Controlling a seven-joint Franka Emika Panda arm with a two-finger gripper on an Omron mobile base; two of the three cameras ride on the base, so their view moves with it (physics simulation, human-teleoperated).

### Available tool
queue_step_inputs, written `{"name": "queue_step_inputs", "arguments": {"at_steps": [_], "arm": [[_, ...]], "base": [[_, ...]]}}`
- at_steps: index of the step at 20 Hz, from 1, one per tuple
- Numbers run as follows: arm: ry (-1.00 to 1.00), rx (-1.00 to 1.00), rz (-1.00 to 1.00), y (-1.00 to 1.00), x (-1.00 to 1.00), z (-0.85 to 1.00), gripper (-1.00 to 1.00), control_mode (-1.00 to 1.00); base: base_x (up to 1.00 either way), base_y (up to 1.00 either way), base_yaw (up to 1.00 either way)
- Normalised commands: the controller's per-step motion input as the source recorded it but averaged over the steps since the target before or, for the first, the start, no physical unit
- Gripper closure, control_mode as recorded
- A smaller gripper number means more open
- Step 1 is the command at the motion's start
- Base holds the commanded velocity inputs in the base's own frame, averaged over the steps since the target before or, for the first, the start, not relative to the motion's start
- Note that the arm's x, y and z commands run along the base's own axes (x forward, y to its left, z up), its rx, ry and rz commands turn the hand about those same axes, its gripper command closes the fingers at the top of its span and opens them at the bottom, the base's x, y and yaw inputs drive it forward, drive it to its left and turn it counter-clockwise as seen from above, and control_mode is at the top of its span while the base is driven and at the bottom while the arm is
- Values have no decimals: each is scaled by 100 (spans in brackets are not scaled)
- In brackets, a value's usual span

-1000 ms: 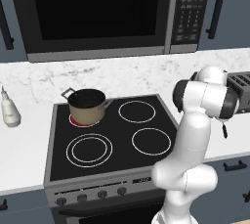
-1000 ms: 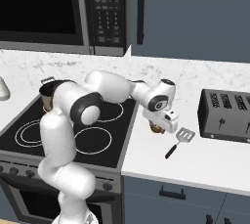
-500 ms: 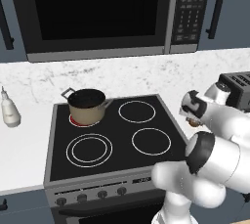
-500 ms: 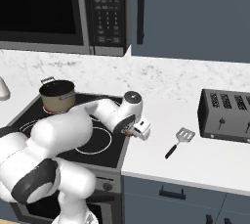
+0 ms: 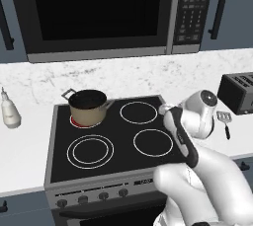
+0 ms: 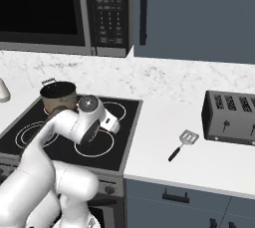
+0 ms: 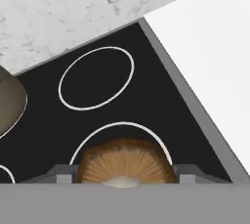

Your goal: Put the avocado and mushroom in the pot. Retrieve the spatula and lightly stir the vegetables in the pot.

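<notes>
Arm swung from the toaster side to above the stove, carrying the mushroom.
Compared with 1 s ago, when the tool hung over the tabletop near the spatula, the tool [image 7: 125, 179] now sits over the stove's [image 5: 64, 170] right burners, pinching the mushroom [image 7: 126, 164] between its 2 fingers. The mushroom shows a brown cap edge with pale radiating gills. The pot [image 5: 88, 106], tan with a dark inside, stands unmoved on the rear-left burner. The spatula [image 6: 182, 144] lies unmoved on the white tabletop [image 6: 164, 127], just in front of the toaster [image 6: 231, 117].
</notes>
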Motion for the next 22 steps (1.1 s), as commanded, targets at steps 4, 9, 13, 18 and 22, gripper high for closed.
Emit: {"name": "queue_step_inputs", "arguments": {"at_steps": [4,9,13,18,22], "arm": [[-15,-2,8,99,0,84,100,-100],[-15,-4,6,93,-1,73,100,-100],[-12,-4,5,84,0,66,100,-100],[-10,-3,4,74,0,60,100,-100],[-7,-2,2,59,25,40,100,-100]], "base": [[0,0,0],[0,0,0],[0,0,0],[0,0,0],[0,0,0]]}}
